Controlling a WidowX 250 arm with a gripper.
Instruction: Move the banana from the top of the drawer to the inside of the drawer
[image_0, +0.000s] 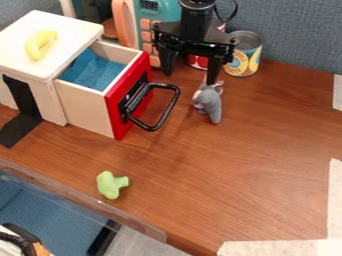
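Observation:
The black gripper (190, 75) hangs at the upper middle of the camera view, to the right of the drawer, its two fingers spread wide apart with nothing held between them. On the white top of the drawer unit, at the upper left, lies the yellow banana (41, 44). Below and to the right of that top, the drawer (87, 109) is pulled out, with a red front, a black handle and a blue lining inside. Some distance separates the gripper from the banana.
A grey plush toy (210, 104) stands just below the gripper's right finger. Behind it are a can (244, 54) and a teal toy appliance (159, 12). Green toy broccoli (111, 184) lies near the table's front edge, by a clear plastic rim.

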